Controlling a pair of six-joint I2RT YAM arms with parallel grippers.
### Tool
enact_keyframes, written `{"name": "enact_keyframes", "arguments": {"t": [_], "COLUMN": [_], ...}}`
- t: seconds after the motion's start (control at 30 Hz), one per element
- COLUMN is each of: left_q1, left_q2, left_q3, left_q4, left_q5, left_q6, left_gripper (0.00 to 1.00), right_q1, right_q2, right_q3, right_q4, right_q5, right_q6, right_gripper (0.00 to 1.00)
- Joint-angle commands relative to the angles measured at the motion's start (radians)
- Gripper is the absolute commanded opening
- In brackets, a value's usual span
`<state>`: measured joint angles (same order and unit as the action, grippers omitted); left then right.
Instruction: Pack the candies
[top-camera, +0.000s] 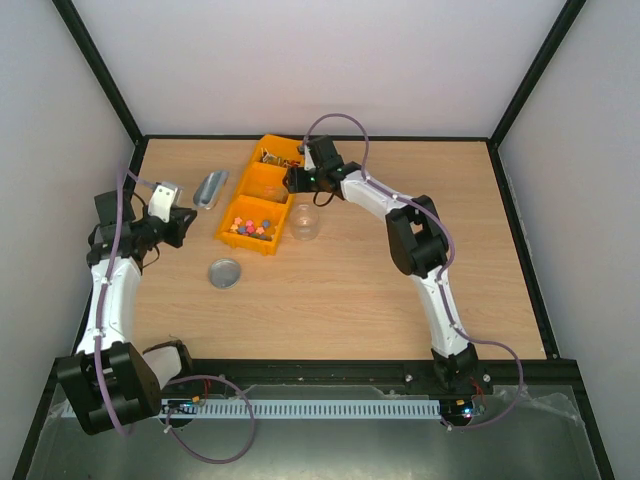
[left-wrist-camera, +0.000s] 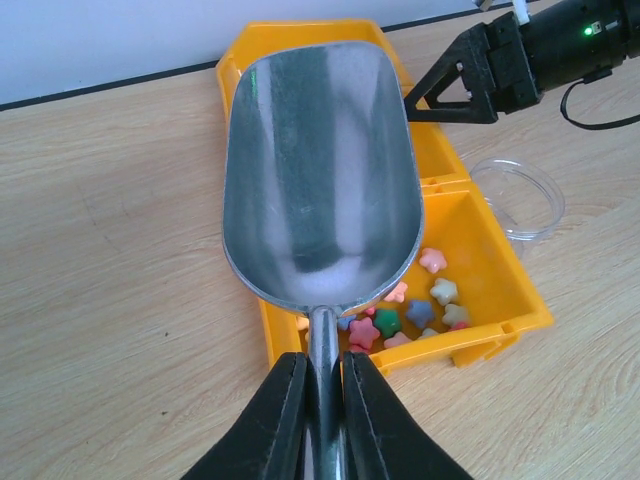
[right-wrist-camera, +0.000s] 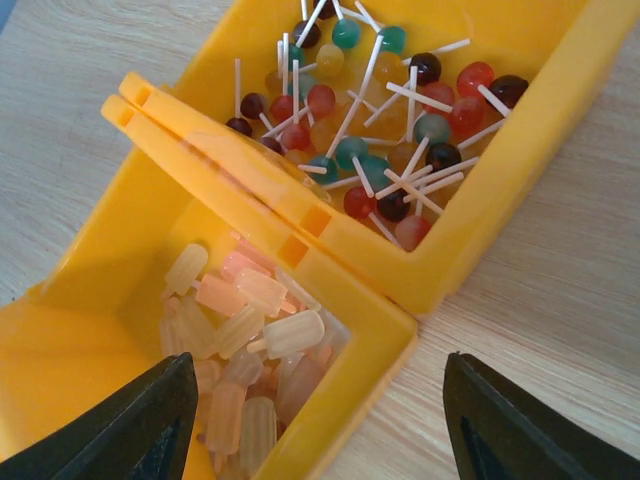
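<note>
No gold, brown or reddish wrapped sweets with twisted ends show in any view. Three joined yellow bins (top-camera: 243, 238) hold other candies: lollipops (right-wrist-camera: 380, 110) in the far one, popsicle-shaped candies (right-wrist-camera: 250, 320) in the middle one, star-shaped candies (left-wrist-camera: 432, 295) in the near one. My left gripper (left-wrist-camera: 322, 400) is shut on the handle of the empty metal scoop (left-wrist-camera: 320, 170), which sits left of the bins (top-camera: 210, 188). My right gripper (right-wrist-camera: 320, 425) is open and empty, straddling the corner of the popsicle bin; it also shows in the top view (top-camera: 295, 180).
A clear round container (top-camera: 305, 222) stands open on the table right of the star bin, also seen in the left wrist view (left-wrist-camera: 518, 197). A round metal lid (top-camera: 225, 272) lies in front of the bins. Walls enclose the table on three sides.
</note>
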<state>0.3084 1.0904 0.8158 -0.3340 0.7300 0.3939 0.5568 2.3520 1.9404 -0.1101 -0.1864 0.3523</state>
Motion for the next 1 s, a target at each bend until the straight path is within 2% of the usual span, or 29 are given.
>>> {"name": "enact_keyframes", "arguments": {"t": [0.0,0.2,0.33,0.57,0.97], "left_q1": [0.008,0.014,0.014,0.015,0.015], "left_q2": [-0.024,-0.019,-0.010,0.002,0.006], "left_q3": [-0.017,-0.014,-0.012,-0.001,0.018], "left_q4": [0.032,0.030,0.032,0.032,0.013], "left_q5": [0.031,0.032,0.039,0.047,0.051], "left_q6": [0.010,0.018,0.019,0.016,0.028], "left_gripper": [0.02,0.02,0.02,0.02,0.02], "right_q1": [0.019,0.026,0.026,0.026,0.026], "right_q2": [0.037,0.032,-0.007,-0.073,-0.126], "right_q3": [0.051,0.024,-0.022,-0.128,-0.185], "right_q4": [-0.013,-0.042,-0.043,-0.010,-0.096], "right_q5": [0.013,-0.004,-0.032,-0.052,-0.114], "right_q6": [-0.009,-0.016,-0.032,-0.061,-0.134], "right_gripper": [0.64,0.48,0.45,0.33,0.24]}}
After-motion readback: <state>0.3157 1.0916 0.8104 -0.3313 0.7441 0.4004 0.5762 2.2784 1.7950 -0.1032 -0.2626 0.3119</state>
